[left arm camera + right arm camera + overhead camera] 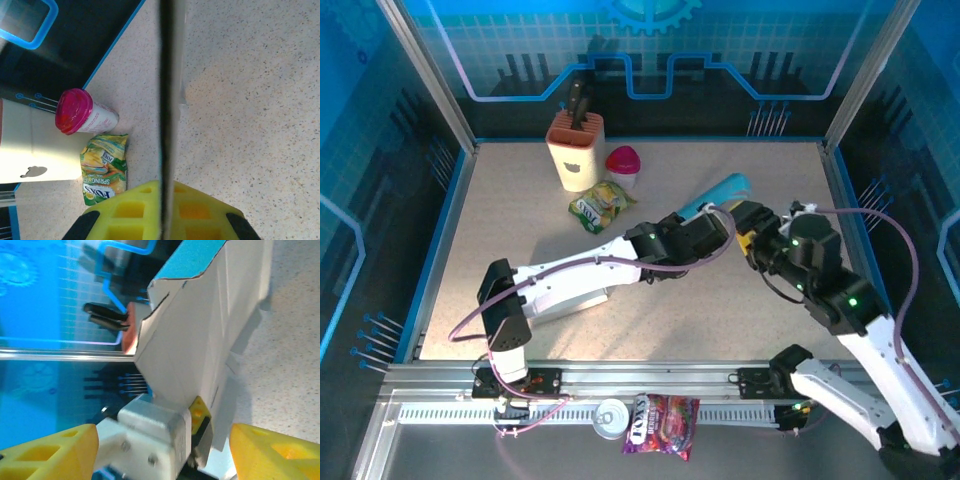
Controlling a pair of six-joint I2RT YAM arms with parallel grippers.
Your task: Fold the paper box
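The paper box [724, 188] is sitting right of the table's [520, 230] centre, between the two grippers. Its long axis is running from lower left to upper right, with the blue end pointing toward the upper right of the top view.

The left gripper [718, 224] is pinching the box; in the left wrist view the sheet [167, 100] is showing edge-on as a thin line running top to bottom, clamped between the yellow fingers [125, 212]. The right gripper [753, 241] is standing with its fingers [55, 450] wide apart on either side of the box [200, 340], whose white inner face is leaning up toward the upper right.

At the left of the left wrist view, a green and yellow snack bag [105, 167] is displaying the word "SPRING"; its brand mark is looking like "FOX'S", though not clearly. A pink-lidded cup [80, 112] is lying just above the bag.
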